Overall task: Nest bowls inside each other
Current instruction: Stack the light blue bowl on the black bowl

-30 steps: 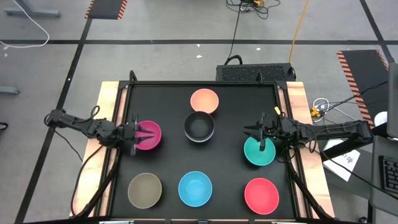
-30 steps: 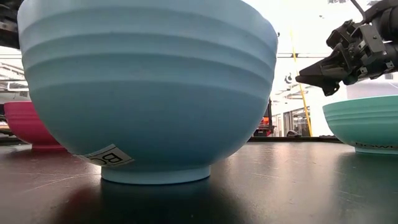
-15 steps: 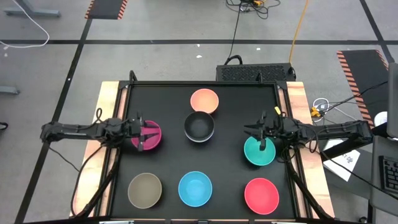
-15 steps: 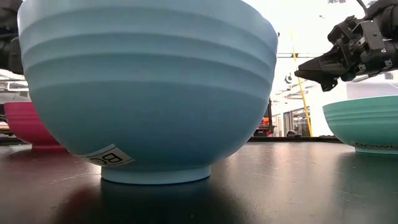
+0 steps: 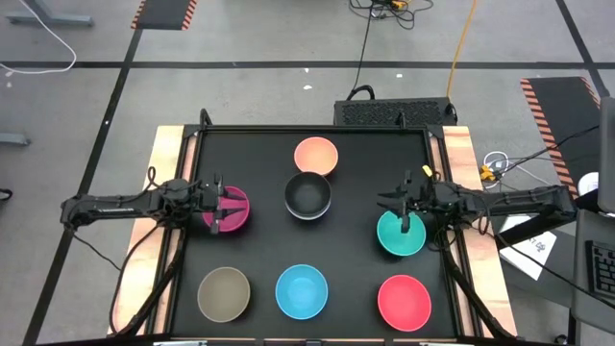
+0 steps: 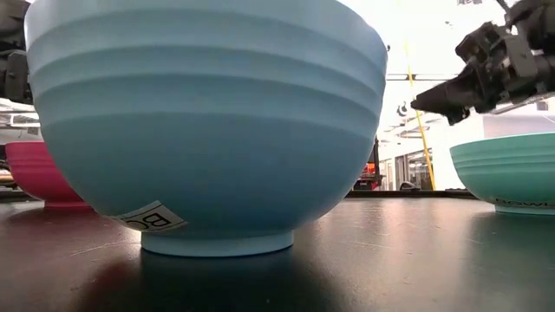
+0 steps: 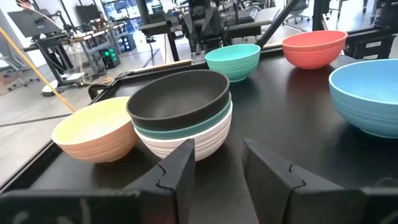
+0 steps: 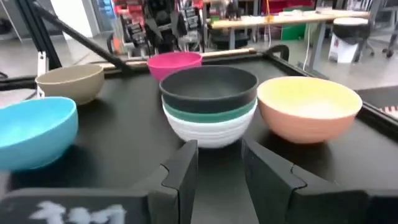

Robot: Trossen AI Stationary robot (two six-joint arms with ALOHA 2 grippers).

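Your left tool [image 5: 223, 209] hangs over the magenta bowl [image 5: 233, 219] at the left side of the black desk [image 5: 356, 250], its two fingers [image 7: 177, 174] standing apart with nothing between them. Your right tool [image 5: 405, 211] hovers at the rim of the teal bowl [image 5: 396, 237] on the right side, fingers [image 8: 180, 171] likewise apart and empty; the low view shows it raised just above that bowl's edge. At the desk's centre sits a nested stack [image 7: 183, 118]: a black bowl [image 5: 307, 194] on top, a dark green bowl [image 7: 186, 129] under it and a white bowl [image 7: 199, 142] at the bottom. The peach-orange bowl [image 5: 315, 154] stands just beside the stack, toward the far edge. Along the near edge three more stand well apart from one another: the olive-brown bowl [image 5: 223, 293] on the left, the light blue bowl [image 5: 302, 290] in the middle and the red bowl [image 5: 404, 302] on the right
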